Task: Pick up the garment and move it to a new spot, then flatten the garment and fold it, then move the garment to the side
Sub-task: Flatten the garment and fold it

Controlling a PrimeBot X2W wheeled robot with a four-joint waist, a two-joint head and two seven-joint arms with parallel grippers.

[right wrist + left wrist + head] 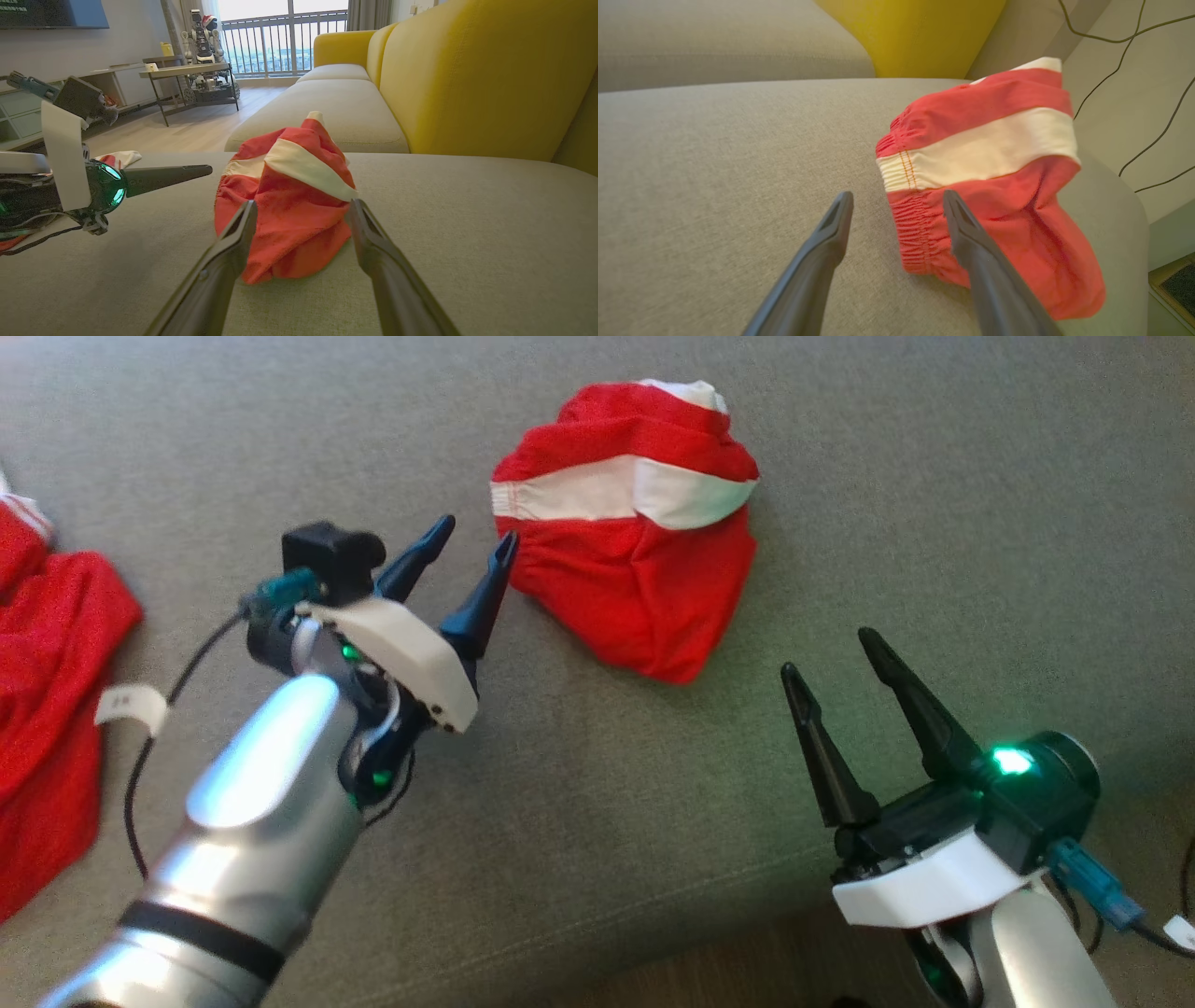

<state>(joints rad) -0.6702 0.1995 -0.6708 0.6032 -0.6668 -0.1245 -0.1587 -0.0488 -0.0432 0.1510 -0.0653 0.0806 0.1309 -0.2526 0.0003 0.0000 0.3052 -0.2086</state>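
The garment [635, 523] lies crumpled on the grey cushion [607, 821], so lifting, flattening, folding and setting aside all seem left. Both claws are spread and empty, the left gripper [476, 532] just beside the garment's waistband and the right gripper [829, 653] near its closer edge. Bunching hides the garment's shape, and 1 red cloth [47, 709] well left of it is cut off.

We count two garments on the sofa seat [653, 821]: one red-and-white garment [635, 560], bundled, and one further red piece [47, 709] at the seat's left edge. We count two grippers, the left gripper [477, 530] and the right gripper [829, 651], each with two dark fingers [481, 602], four in all. We record one side table [187, 70] in the room beyond.
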